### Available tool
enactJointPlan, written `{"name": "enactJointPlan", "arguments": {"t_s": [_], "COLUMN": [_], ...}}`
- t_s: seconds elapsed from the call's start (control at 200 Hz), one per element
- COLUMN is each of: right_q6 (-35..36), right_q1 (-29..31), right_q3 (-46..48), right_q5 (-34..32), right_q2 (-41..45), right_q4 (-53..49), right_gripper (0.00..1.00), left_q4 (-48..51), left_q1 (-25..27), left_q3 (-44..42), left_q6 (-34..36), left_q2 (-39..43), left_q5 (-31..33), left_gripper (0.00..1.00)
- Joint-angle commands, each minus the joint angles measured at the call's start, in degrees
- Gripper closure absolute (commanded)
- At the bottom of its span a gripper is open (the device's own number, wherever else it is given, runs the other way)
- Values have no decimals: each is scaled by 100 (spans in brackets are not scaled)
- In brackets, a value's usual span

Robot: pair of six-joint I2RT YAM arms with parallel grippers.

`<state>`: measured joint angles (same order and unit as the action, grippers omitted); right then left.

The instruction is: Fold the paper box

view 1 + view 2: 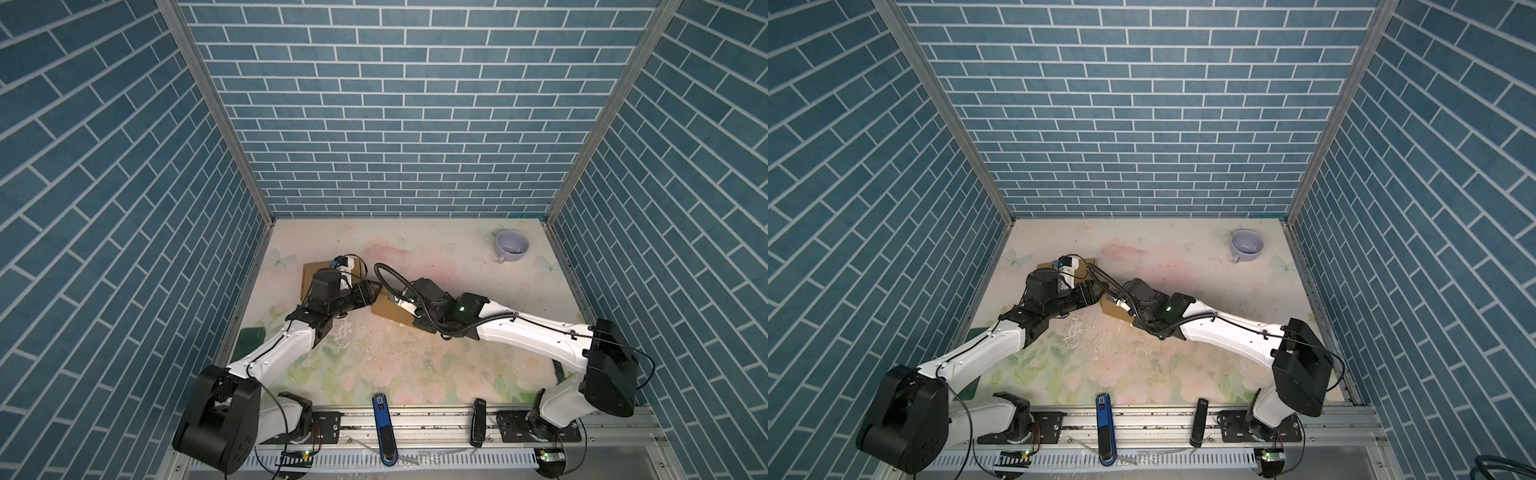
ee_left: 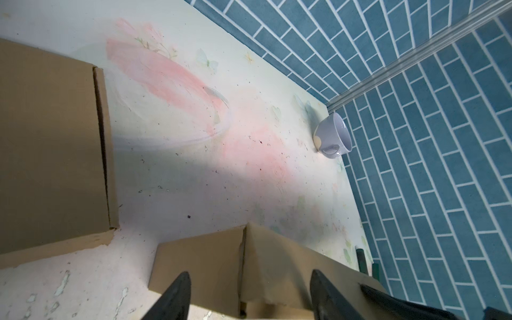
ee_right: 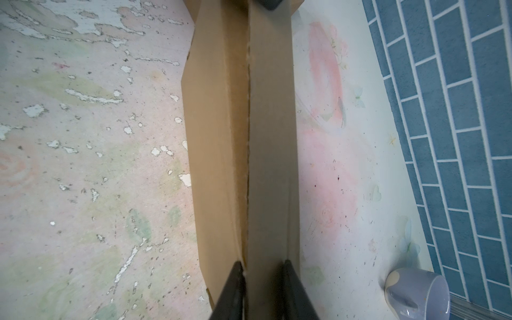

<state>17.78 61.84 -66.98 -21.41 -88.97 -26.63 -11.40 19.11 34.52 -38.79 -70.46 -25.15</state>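
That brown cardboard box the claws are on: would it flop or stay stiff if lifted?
Its panels would probably stay stiff: the paper box shows flat faces and straight edges. It would likely hinge at its creases, like the seam running away from the right gripper. It is probably light, being thin sheet.

Two brown cardboard pieces showed on the counter (image 1: 415, 365): one flat panel (image 1: 308, 278) toward ten o'clock and one folded box (image 1: 387, 315) near the centre; whether they joined could not be told. One lavender mug (image 1: 512, 246) stood at one o'clock. Two robot arms reached in, the left arm (image 1: 274, 353) from seven o'clock, the right arm (image 1: 536, 336) from five. One blue tool (image 1: 383, 428) and one black tool (image 1: 478, 424) lay at six o'clock. One dark green pad (image 1: 251, 334) sat at eight o'clock.
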Motion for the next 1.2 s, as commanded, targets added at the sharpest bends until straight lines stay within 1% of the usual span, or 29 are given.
{"name": "enactJointPlan", "arguments": {"t_s": [0.0,0.165,0.21,0.295,0.43,0.52,0.585,0.665,0.725,0.8,0.87,0.955,1.055,1.195], "right_q6": [-312,-349,-372,-422,-656,-960,-1285,-1942,-2597,-3651,-4724,-5791,-6579,-7216], "right_q1": [65,59,57,56,0,-66,-88,-154,-193,-319,-477,-697,-826,-1009], "right_q3": [280,280,295,308,171,19,-84,-145,-165,-199,-182,57,462,1027], "right_q5": [351,405,415,425,697,938,1035,1040,947,860,865,1072,1203,1422], "right_q2": [-282,-259,-215,-108,327,681,911,1184,1374,1571,1694,1831,1975,2065], "right_q4": [-362,-292,-267,-239,-294,-456,-590,-719,-798,-939,-1035,-899,-460,182], "right_gripper": [84,84,81,71,48,41,39,38,36,36,38,41,43,44], "left_q4": [-122,-268,-313,-379,-326,-187,-101,-22,-11,-49,-148,-279,-347,-294], "left_q1": [5,35,63,131,250,324,374,433,512,634,737,806,857,886], "left_q3": [-280,-769,-856,-977,-1017,-988,-986,-1008,-1022,-1026,-1020,-1011,-970,-849], "left_q6": [144,182,179,155,117,91,92,82,68,34,-7,-54,-77,-35], "left_q2": [16,-171,-235,-306,-211,-65,55,171,204,173,83,-56,-133,-195], "left_q5": [24,269,342,489,805,1048,1196,1347,1425,1498,1552,1557,1565,1594], "left_gripper": [35,39,40,41,45,46,46,46,46,46,46,46,46,46]}}
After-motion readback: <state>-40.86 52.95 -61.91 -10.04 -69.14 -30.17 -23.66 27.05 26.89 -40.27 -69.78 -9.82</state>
